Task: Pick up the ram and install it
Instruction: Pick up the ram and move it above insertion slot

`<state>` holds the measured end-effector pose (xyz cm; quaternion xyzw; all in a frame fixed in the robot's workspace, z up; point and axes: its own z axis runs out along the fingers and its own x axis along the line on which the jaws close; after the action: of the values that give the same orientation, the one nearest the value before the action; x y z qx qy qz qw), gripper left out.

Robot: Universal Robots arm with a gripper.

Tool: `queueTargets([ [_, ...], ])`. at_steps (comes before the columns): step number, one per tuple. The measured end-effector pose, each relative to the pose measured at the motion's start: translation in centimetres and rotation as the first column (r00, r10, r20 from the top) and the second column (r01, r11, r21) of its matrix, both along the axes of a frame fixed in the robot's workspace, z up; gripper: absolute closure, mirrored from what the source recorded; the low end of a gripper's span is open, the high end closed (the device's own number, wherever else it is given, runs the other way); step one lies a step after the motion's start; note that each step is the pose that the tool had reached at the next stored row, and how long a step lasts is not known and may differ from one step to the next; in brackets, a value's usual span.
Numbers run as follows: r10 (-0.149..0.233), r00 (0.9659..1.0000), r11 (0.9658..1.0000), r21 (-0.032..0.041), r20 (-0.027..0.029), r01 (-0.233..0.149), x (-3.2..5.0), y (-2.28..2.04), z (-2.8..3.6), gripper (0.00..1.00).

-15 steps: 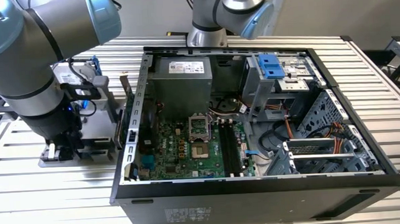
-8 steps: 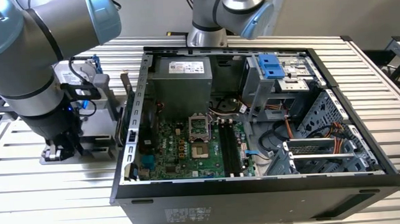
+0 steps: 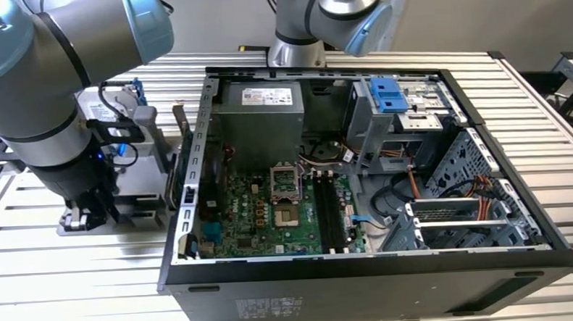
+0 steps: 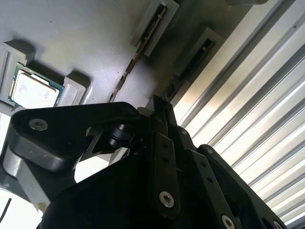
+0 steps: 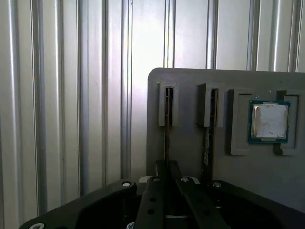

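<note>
End effector sits low over the grey tray, right at the ram. That's the stick in the holder nearest the tray edge, standing on its long edge. The end effector is clenched on it. Second stick stands just beside, square chip past that. In the exterior view the tray is on the bench, to the exterior view's left of the open PC case, with the memory slots well apart from it.

My worries:
- Skewed or off-centre hold: stick binds in its holder or drags the tray up.
- Weak hold: it slips out.
- Neighbour stick gets clipped.
- Case wall stands between tray and slots, easy to snag.
</note>
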<state>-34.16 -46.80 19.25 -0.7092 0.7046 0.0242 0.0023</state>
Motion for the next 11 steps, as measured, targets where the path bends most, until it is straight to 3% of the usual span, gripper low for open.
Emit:
queueTargets([
  [3,0.0,1.0,1.0,-0.0001,-0.0002,0.0,-0.01,-0.01,0.57,1.0],
  [11,0.0,1.0,1.0,0.0,0.0,0.0,0.0,0.0,4.12,1.0],
])
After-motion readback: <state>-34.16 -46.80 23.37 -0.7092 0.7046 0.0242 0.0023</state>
